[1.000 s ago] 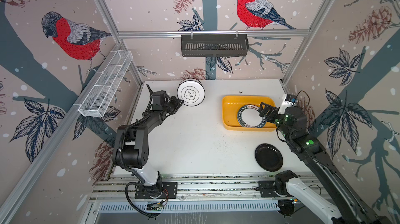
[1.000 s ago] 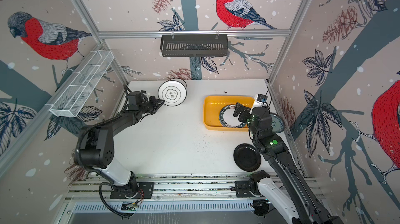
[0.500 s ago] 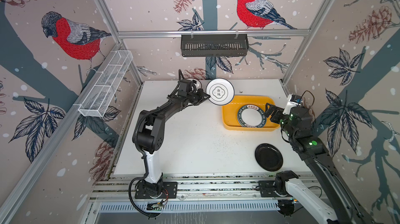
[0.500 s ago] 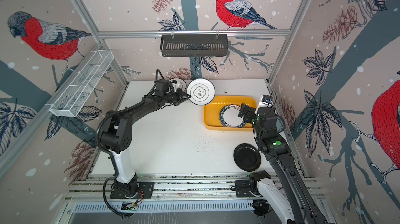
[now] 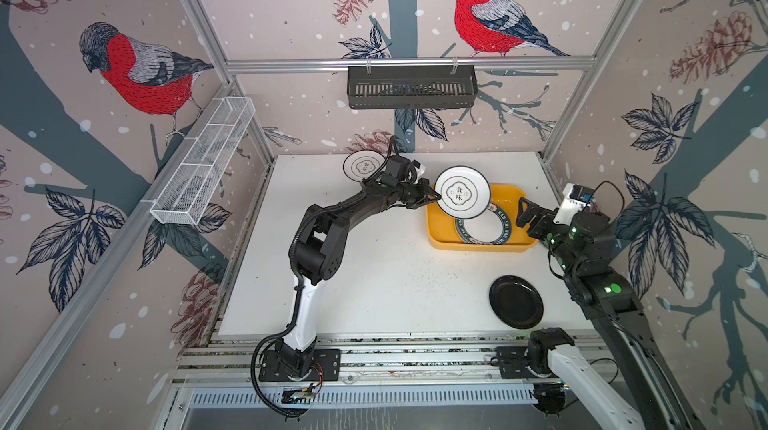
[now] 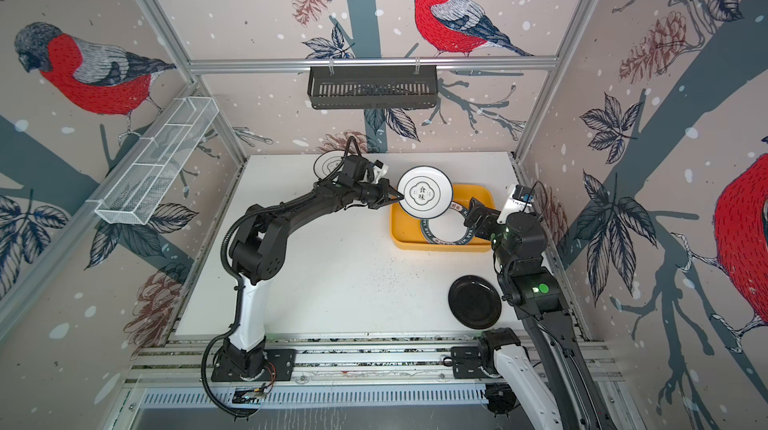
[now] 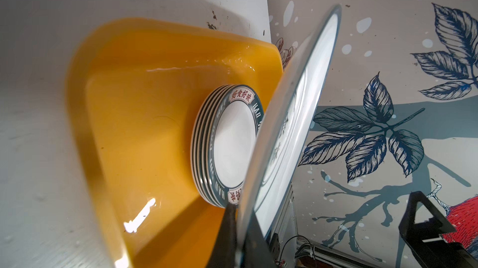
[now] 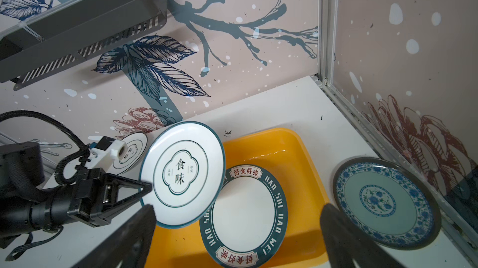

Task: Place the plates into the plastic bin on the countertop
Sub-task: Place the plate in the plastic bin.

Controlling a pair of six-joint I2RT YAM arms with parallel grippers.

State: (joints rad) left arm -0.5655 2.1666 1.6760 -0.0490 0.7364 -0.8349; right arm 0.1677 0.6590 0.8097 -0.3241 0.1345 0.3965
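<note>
The flat white speckled countertop (image 5: 395, 274) carries the shallow yellow plastic bin (image 5: 434, 224) towards its back right. Inside the bin, a stack of round plates with dark lettered rims (image 5: 484, 228) lies flat, and the left wrist view shows several rims stacked.

A round white plate with a dark flower outline (image 5: 461, 192) hangs tilted in the air over the bin's back left corner, partly overlapping the stack in both top views. The left gripper (image 5: 432, 196) has its jaws pressed together on that plate's rim, on the side away from the bin.

The plate looks stiff and glazed, so probably slippery. Held by one edge, its weight hangs well out from the pinch, so it could swivel or slide free. Lowering it gently onto the stack would guard against chipping.

Three plates remain outside the bin:
- A plain black plate (image 5: 515, 301) sits near the front right.
- A second white flower-outline plate (image 5: 361, 165) lies at the back, behind the left arm.
- A blue-green patterned plate (image 8: 385, 202) rests just beside the bin's right wall.

Their low rims offer the only hold.

The right gripper (image 5: 530, 216), with jaws spread and empty, hovers at the bin's right edge close to the stack. It looks high enough to be no obstacle to setting the held plate down.
</note>
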